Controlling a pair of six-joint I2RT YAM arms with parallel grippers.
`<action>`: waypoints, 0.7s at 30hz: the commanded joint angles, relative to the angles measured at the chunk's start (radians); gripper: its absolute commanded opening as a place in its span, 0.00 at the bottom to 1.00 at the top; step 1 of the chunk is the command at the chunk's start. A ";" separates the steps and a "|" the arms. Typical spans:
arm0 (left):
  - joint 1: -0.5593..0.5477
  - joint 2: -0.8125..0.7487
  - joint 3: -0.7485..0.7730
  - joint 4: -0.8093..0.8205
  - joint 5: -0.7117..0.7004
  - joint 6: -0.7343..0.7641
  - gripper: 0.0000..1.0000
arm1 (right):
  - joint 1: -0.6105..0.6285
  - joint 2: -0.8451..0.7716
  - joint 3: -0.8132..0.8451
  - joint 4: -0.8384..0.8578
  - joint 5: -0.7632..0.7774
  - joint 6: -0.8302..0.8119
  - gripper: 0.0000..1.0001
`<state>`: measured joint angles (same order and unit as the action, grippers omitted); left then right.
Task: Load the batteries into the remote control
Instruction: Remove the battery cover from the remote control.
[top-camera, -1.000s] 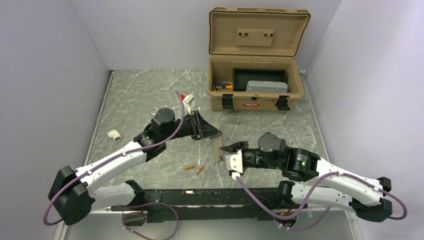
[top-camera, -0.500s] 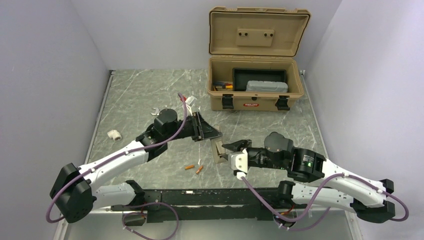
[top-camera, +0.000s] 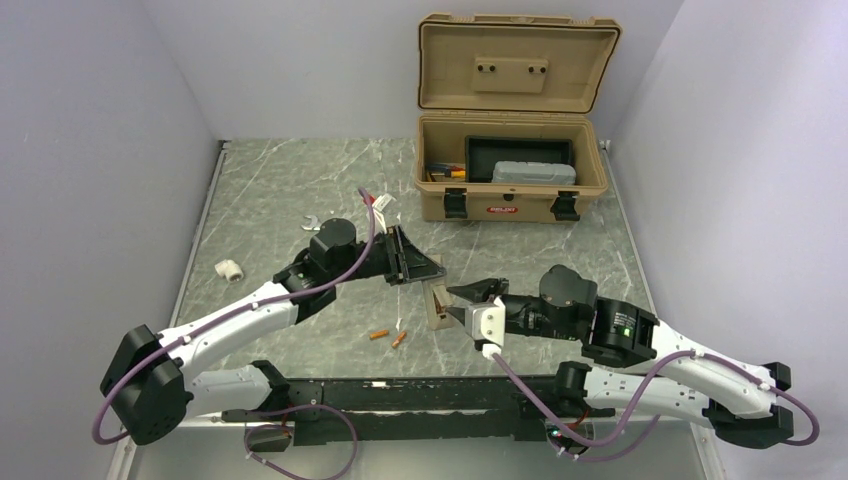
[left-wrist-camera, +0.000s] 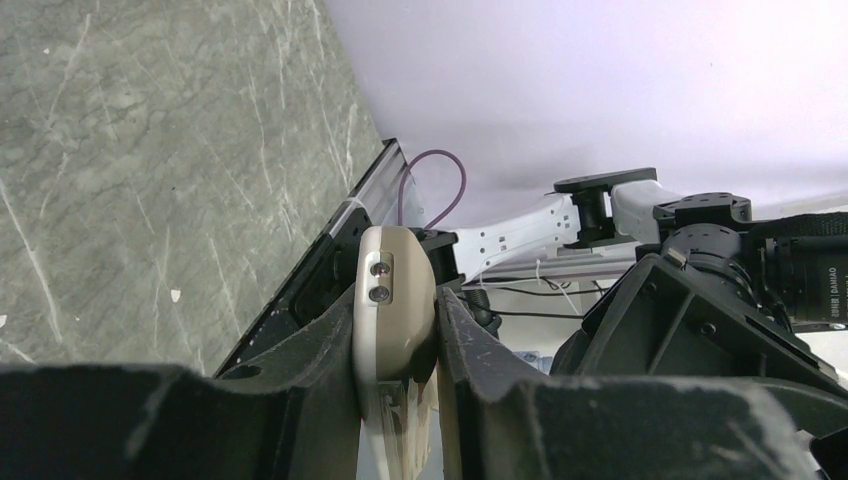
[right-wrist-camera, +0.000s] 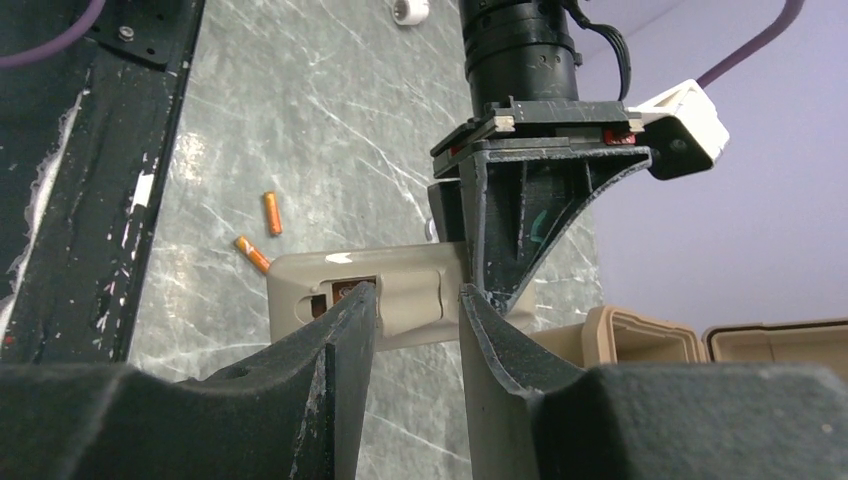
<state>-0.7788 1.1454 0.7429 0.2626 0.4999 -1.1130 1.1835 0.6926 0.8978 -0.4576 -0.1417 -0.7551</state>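
Right wrist view, middle: remote (right-wrist-camera: 400, 285) clamped in left gripper (left-wrist-camera: 397, 345), bay open; right gripper (right-wrist-camera: 417, 295) apart, empty; batteries (right-wrist-camera: 272, 213) left of centre, best picked singly.

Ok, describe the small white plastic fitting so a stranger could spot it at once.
Take the grey marble-patterned table and look near its left edge, about halfway back. The small white plastic fitting lies there alone on bare stone. It is a stubby white piece, unlike the silver wrench further back or the two orange-copper batteries nearer the front edge.
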 joint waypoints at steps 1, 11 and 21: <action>-0.019 0.001 0.002 0.092 0.057 -0.063 0.00 | -0.009 0.009 -0.025 0.050 -0.005 0.026 0.39; -0.019 -0.005 -0.016 0.129 0.030 -0.100 0.00 | -0.009 0.007 -0.044 0.021 -0.041 0.052 0.39; -0.019 -0.003 -0.024 0.137 0.025 -0.103 0.00 | -0.009 -0.005 -0.042 -0.003 -0.048 0.059 0.40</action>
<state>-0.7849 1.1515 0.7235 0.3332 0.4992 -1.1946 1.1812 0.7044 0.8543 -0.4702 -0.1928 -0.7059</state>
